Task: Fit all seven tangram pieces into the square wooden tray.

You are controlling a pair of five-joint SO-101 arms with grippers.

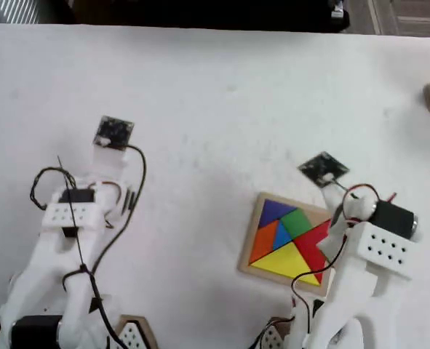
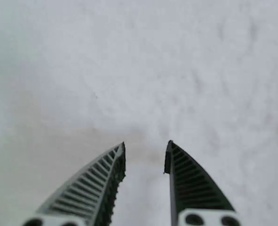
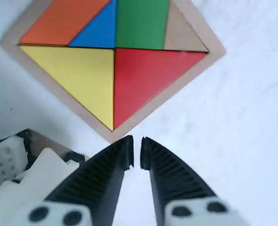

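I can read no text, number, label or sign in any of these views. The tangram pieces (image 3: 77, 75) are plain colour, and the wooden tray (image 3: 176, 84) is bare wood without print. In the high view, the small dark board on the left arm (image 1: 113, 131) and the small dark board on the right arm (image 1: 323, 169) may carry markings, but they are too small for me to tell.
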